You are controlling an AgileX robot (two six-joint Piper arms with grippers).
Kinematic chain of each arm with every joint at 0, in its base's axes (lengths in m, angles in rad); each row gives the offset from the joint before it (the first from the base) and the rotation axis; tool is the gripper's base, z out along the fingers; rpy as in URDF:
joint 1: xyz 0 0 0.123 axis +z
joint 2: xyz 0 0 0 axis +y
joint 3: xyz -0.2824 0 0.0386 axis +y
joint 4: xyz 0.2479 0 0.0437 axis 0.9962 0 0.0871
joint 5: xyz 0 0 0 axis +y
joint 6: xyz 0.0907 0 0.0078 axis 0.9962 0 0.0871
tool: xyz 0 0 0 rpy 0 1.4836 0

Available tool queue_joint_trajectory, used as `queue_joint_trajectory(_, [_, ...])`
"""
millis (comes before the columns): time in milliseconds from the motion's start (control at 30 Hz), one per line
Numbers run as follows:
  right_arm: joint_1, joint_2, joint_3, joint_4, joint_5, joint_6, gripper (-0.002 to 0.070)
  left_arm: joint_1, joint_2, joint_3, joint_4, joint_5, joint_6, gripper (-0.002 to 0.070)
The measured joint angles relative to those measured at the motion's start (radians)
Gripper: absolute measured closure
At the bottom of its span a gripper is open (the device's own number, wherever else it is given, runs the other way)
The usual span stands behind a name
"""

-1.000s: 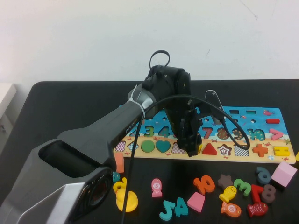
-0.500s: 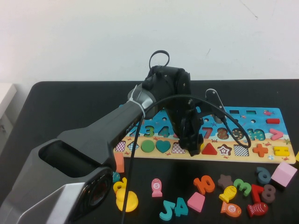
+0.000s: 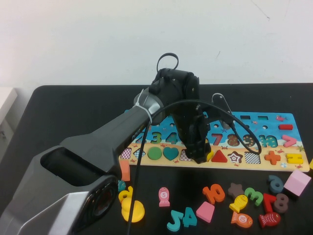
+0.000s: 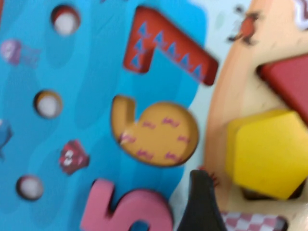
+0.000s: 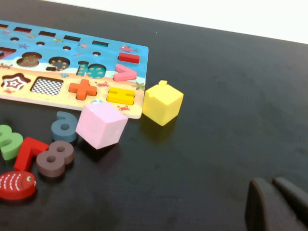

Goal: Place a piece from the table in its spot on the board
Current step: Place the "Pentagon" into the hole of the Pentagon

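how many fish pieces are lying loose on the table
4: pink fish left of the orange 10, yellow fish, orange fish and red fish near the table's front right. The left arm may hide others.

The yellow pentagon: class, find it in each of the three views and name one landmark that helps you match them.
High view: pentagon peeks out beside the left gripper, on the board's shape strip.
Left wrist view: pentagon, large, beside the red triangle.
Right wrist view: not visible.
Shared landmark: red triangle.

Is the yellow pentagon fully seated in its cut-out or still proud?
Not fully seated: in the left wrist view the pentagon sits tilted, a dark gap showing under one edge of its cut-out.
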Motion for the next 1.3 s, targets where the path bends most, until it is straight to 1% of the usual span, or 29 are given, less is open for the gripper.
queue_joint_trajectory(167, [0.000,0.000,0.000,0.000,0.000,0.000,0.0657,0.000,0.000,0.000,0.041,0.008,-0.072,0.0238])
queue_joint_trajectory(300, [0.000,0.000,0.000,0.000,0.000,0.000,0.0658,0.000,-0.013,0.000,0.072,0.028,-0.095,0.0239])
queue_joint_trajectory(367, [0.000,0.000,0.000,0.000,0.000,0.000,0.0657,0.000,-0.026,0.000,0.082,0.030,-0.125,0.0251])
queue_joint_trajectory(433, [0.000,0.000,0.000,0.000,0.000,0.000,0.0658,0.000,-0.037,-0.002,0.084,0.028,-0.164,0.0292])
queue_joint_trajectory(467, [0.000,0.000,0.000,0.000,0.000,0.000,0.0657,0.000,-0.042,-0.004,0.086,0.023,-0.186,0.0326])
queue_joint_trajectory(533, [0.000,0.000,0.000,0.000,0.000,0.000,0.0657,0.000,-0.044,-0.013,0.081,0.008,-0.231,0.0410])
queue_joint_trajectory(600, [0.000,0.000,0.000,0.000,0.000,0.000,0.0657,0.000,-0.044,-0.014,0.061,-0.019,-0.279,0.0529])
queue_joint_trajectory(667, [0.000,0.000,0.000,0.000,0.000,0.000,0.0658,0.000,-0.044,-0.014,0.032,-0.048,-0.293,0.0608])
queue_joint_trajectory(733, [0.000,0.000,0.000,0.000,0.000,0.000,0.0657,0.000,-0.042,-0.015,0.004,-0.075,-0.303,0.0646])
queue_joint_trajectory(900, [0.000,0.000,0.000,0.000,0.000,0.000,0.0657,0.000,-0.020,-0.018,-0.018,-0.102,-0.301,0.0671])
queue_joint_trajectory(1300, [0.000,0.000,0.000,0.000,0.000,0.000,0.0657,-0.010,0.001,-0.018,-0.060,-0.126,-0.267,0.0675])
